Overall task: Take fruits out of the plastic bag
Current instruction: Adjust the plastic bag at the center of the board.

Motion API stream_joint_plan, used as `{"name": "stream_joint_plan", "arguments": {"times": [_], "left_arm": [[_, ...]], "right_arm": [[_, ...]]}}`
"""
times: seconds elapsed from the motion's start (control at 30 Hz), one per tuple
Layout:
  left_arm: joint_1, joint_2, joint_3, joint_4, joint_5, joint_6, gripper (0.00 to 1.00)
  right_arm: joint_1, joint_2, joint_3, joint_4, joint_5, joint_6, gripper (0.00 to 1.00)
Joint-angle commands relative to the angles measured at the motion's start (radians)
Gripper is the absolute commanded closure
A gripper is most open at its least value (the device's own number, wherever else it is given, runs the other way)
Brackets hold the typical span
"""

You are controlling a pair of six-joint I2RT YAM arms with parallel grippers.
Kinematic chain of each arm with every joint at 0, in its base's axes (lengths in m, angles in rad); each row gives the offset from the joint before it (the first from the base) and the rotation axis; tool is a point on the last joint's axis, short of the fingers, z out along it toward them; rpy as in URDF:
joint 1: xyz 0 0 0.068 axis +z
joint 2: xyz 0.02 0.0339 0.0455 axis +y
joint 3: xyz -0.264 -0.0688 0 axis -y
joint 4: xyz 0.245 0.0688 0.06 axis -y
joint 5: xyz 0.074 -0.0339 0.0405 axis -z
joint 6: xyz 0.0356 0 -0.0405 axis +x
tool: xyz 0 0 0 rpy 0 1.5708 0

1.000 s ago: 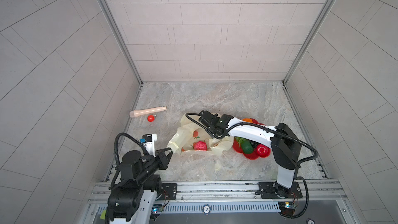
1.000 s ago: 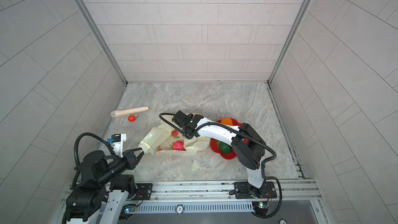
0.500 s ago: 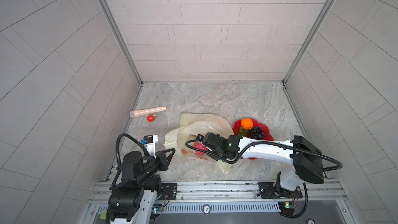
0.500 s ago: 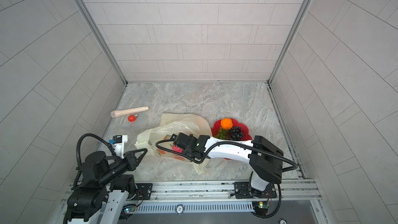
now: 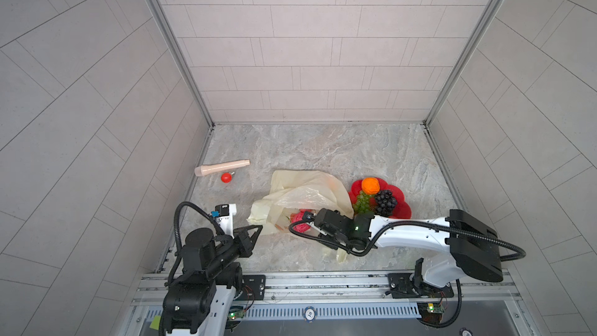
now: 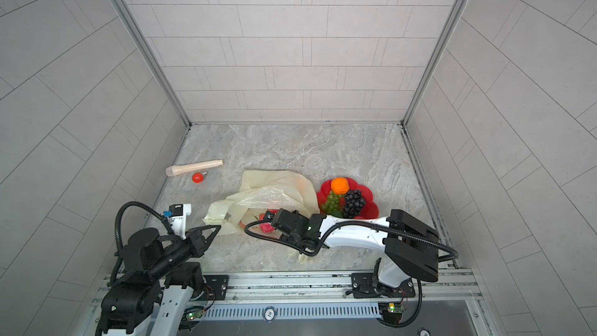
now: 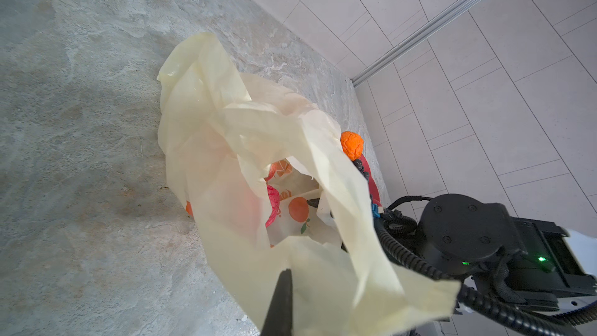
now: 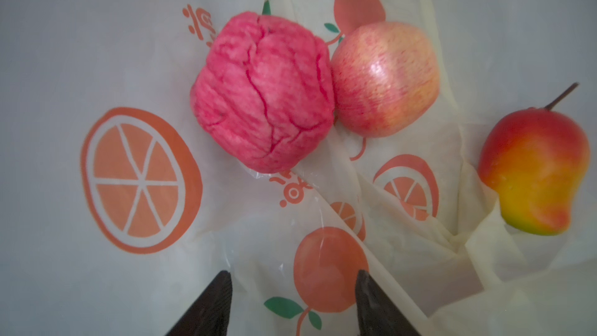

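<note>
The plastic bag [image 5: 303, 189] lies crumpled on the surface, midway along the near edge. Beside it, toward the right edge, the red plate [image 5: 402, 210] already carries the orange [image 5: 370, 185] and two grape bunches. Three fruits are left inside. The pink wrinkly fruit [image 8: 265, 98] touches a pale red round fruit [image 8: 386, 79], and a red-and-yellow fruit with a stem [image 8: 533, 172] sits apart from them.

The left gripper [image 5: 258, 227] has its jaws closed, apparently pinching the bag's rim to keep the mouth lifted. The right gripper [image 8: 293, 272] is inside the mouth. Its jaws are parted about as wide as the pink fruit, hold nothing, and stop short of the fruit.

The main risk is the film. Loose folds lie right under the jaws, so closing low could trap plastic along with the fruit and drag the whole bag out. The opening also looks barely wide enough, so a fingertip may strike the fruit's face and push it deeper in. The round fruit would probably roll away with it. If the left pinch slips, the mouth collapses over the right arm.
</note>
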Motion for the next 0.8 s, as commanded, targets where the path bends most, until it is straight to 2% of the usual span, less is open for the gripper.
{"name": "stream_joint_plan", "arguments": {"times": [0.0, 0.07, 0.2, 0.4, 0.57, 0.77], "left_arm": [[0.005, 0.014, 0.031, 0.012, -0.015, 0.008, 0.97], [0.005, 0.063, 0.064, 0.021, -0.011, 0.012, 0.97], [0.008, 0.220, 0.168, 0.025, -0.001, 0.083, 0.97], [-0.008, 0.421, 0.328, 0.090, -0.051, 0.130, 0.97], [-0.008, 0.536, 0.356, 0.211, -0.012, 0.102, 0.98], [-0.008, 0.578, 0.314, 0.241, 0.028, 0.143, 0.98]], "right_arm": [[0.004, 0.009, 0.105, -0.006, 0.102, -0.009, 0.34], [-0.013, 0.031, 0.180, -0.054, 0.142, 0.018, 0.31], [-0.075, 0.077, 0.280, -0.089, 0.130, 0.029, 0.23], [-0.245, 0.228, 0.503, -0.268, 0.161, 0.076, 0.23], [-0.342, 0.221, 0.571, -0.330, 0.178, 0.070, 0.23], [-0.315, 0.214, 0.625, -0.331, -0.005, 0.007, 0.23]]}}
